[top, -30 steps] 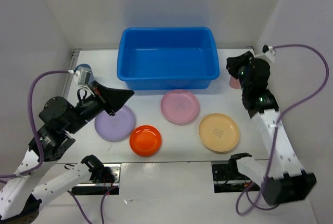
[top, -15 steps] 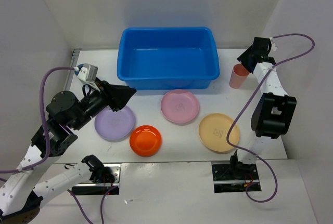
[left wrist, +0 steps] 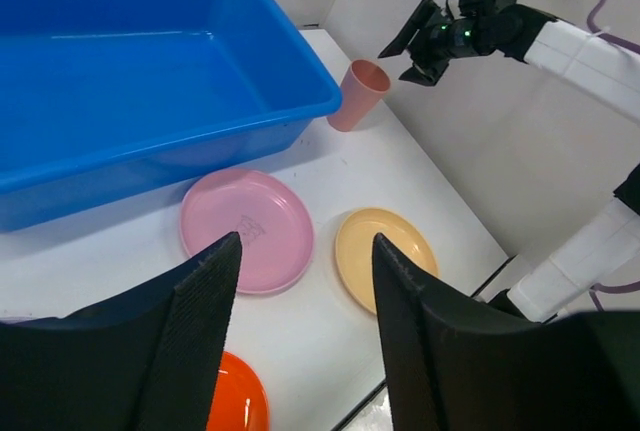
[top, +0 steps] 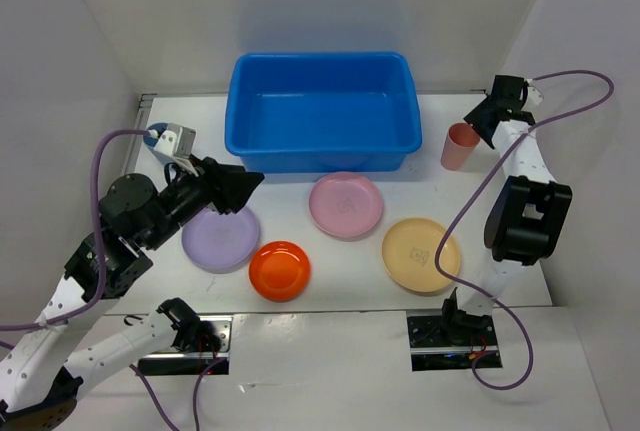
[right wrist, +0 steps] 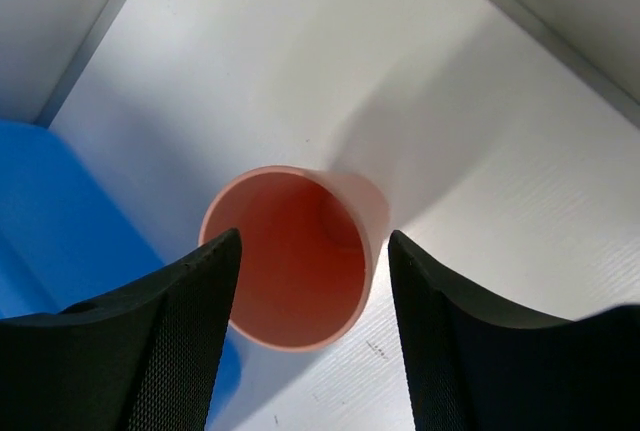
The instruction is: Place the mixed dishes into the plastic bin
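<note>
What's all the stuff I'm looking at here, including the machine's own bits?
bin: one, bright blue, back centre, empty
cups: two, one salmon-pink, upright, right of the bin, one blue, back left, partly hidden by the left gripper
pink plate: one, pink, just in front of the bin
tan-yellow plate: one, tan-yellow, front right
lavender plate: one, lavender, front left
orange plate: one, orange, smaller, front
table: one, white, under everything
left gripper: one, black, open, by the lavender plate
right gripper: one, black, open, above the salmon-pink cup
</note>
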`<state>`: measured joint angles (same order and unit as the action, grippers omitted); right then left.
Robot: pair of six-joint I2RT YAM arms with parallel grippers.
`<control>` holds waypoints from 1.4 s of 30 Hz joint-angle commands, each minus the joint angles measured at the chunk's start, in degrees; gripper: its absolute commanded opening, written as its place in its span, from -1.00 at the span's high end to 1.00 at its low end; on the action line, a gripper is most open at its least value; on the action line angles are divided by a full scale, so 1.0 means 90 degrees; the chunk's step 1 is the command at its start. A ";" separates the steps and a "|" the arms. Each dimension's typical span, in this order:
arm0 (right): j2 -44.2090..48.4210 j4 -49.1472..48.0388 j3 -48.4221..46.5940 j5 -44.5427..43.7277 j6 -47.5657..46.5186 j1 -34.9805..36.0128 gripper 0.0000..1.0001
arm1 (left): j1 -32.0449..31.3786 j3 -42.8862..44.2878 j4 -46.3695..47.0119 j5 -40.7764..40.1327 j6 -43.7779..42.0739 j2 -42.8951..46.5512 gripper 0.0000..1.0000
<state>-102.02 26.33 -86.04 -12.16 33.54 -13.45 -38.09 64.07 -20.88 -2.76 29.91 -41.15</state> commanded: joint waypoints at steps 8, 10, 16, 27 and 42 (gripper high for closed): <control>0.0261 0.0171 0.0136 -0.0484 -0.0270 -0.0097 -0.33 | -0.0036 -0.0088 0.0143 -0.0181 -0.0131 0.0118 -0.34; 0.0203 0.0113 0.0136 -0.0426 -0.0270 -0.0097 -0.33 | -0.0036 -0.0088 0.0143 -0.0181 -0.0130 0.0119 -0.34; 0.0007 0.0053 0.0263 -0.0163 -0.0211 -0.0097 -0.30 | -0.0036 -0.0088 0.0143 -0.0249 -0.0130 0.0246 -0.39; -0.0383 0.0112 0.0263 -0.0104 -0.0269 -0.0097 0.07 | -0.0036 -0.0088 -0.0120 -0.0434 0.0065 0.0499 -0.46; 0.1040 0.0893 -0.1014 -0.0571 -0.0211 0.0420 0.99 | -0.0036 -0.0147 -0.0248 -0.0377 0.0182 0.0734 -0.48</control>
<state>-101.86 34.63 -87.74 -14.66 31.66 -12.05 -38.09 62.92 -24.32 -6.17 30.46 -35.05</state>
